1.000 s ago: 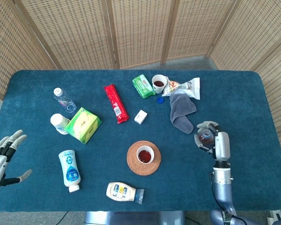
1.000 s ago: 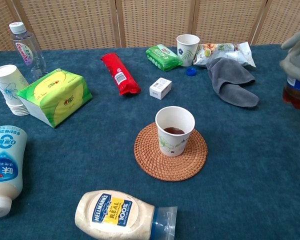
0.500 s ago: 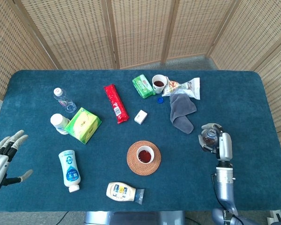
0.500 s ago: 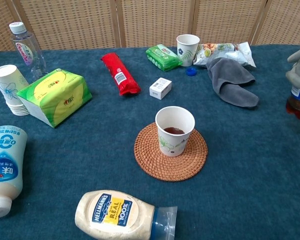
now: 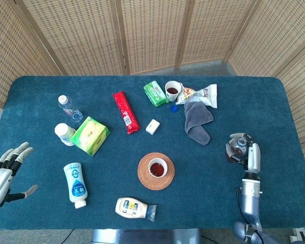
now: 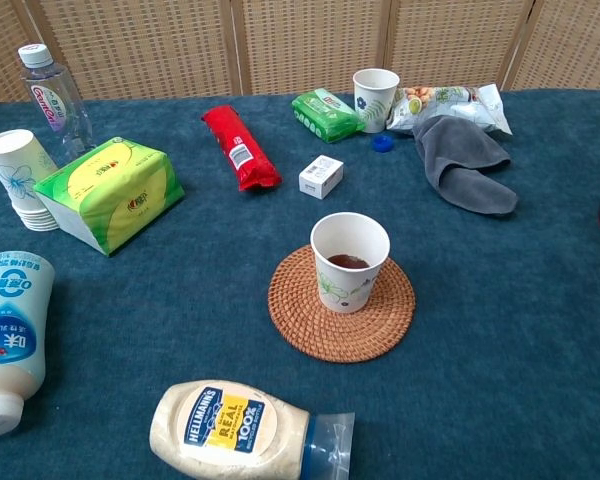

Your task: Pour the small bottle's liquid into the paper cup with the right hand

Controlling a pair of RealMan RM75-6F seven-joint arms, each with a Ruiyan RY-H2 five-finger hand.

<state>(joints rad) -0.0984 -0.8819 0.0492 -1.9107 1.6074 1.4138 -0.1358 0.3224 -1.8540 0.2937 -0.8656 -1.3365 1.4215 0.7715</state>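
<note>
Right hand (image 5: 245,154): wrapped around the small clear bottle of dark red liquid (image 5: 237,147), upright, near the right edge of the dark blue felt table (image 5: 274,117); barely a sliver of both visible at the right border of the chest view.
Left hand (image 5: 6,170): holding nothing, fingers spread apart, thumb out to the side, at the front left corner of the table.
Small clear bottle: uncapped, mouth pointing up, well apart from the cup on the coaster.
White floral paper cup (image 6: 349,261): upright on the round woven rattan coaster (image 6: 341,302) at table centre, a little dark red liquid at the bottom.
Blue bottle cap (image 6: 382,143): lying loose just in front of the second white paper cup (image 6: 376,99) at the back, that cup also holding dark liquid in the head view.
Grey folded cloth (image 6: 465,162): between the held bottle and the back cup, partly touching the crinkly snack bag (image 6: 450,103).
Back row: green wipes packet (image 6: 325,113), long red snack packet (image 6: 239,146), small white box (image 6: 321,176).
Left side: clear water bottle with white cap (image 6: 53,90), stack of white paper cups (image 6: 20,176), yellow-green tissue pack (image 6: 108,192), white squeeze bottle with blue label (image 6: 10,335) lying flat.
Front: mayonnaise squeeze bottle (image 6: 242,429) lying on its side, cap to the right.
</note>
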